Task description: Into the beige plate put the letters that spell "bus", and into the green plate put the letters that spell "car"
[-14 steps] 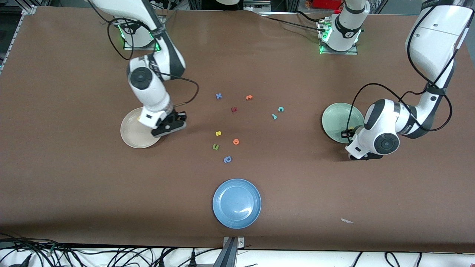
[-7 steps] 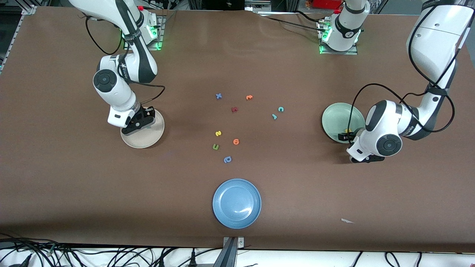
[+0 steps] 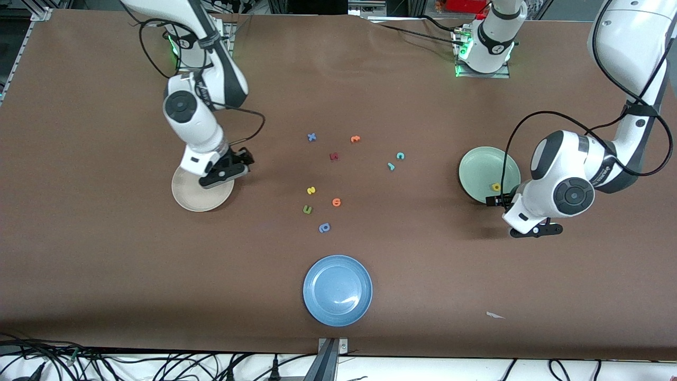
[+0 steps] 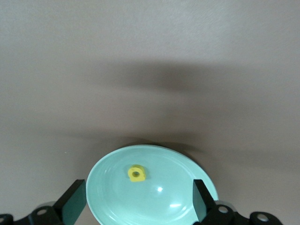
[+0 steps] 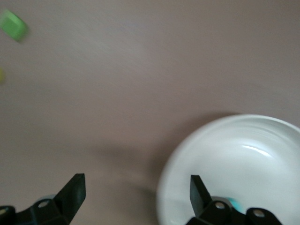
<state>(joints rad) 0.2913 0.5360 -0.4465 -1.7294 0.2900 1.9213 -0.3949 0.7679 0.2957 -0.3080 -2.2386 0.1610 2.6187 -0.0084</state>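
Observation:
The beige plate (image 3: 193,196) (image 5: 243,159) lies toward the right arm's end. My right gripper (image 3: 225,170) (image 5: 136,197) hangs open and empty over its rim. A teal scrap (image 5: 233,204) in the plate peeks from under one finger. The green plate (image 3: 484,166) (image 4: 159,206) holds the yellow a (image 3: 495,187) (image 4: 136,173). My left gripper (image 3: 515,217) (image 4: 138,206) is open, empty, over the plate's rim nearest the front camera. Teal c (image 3: 400,155), teal r (image 3: 391,166) and yellow s (image 3: 311,190) lie on the table mid-way.
Other letters lie in the middle: blue x (image 3: 311,137), two orange ones (image 3: 355,139) (image 3: 336,201), a dark red one (image 3: 334,156), the green u-shape (image 3: 307,210) (image 5: 11,23) and a blue b/p shape (image 3: 324,227). A blue plate (image 3: 337,290) sits nearest the front camera.
Both grippers have opened. The right one swung out over the beige plate and back toward its middle-side rim. The left one drew back, leaving the yellow a in the green plate.

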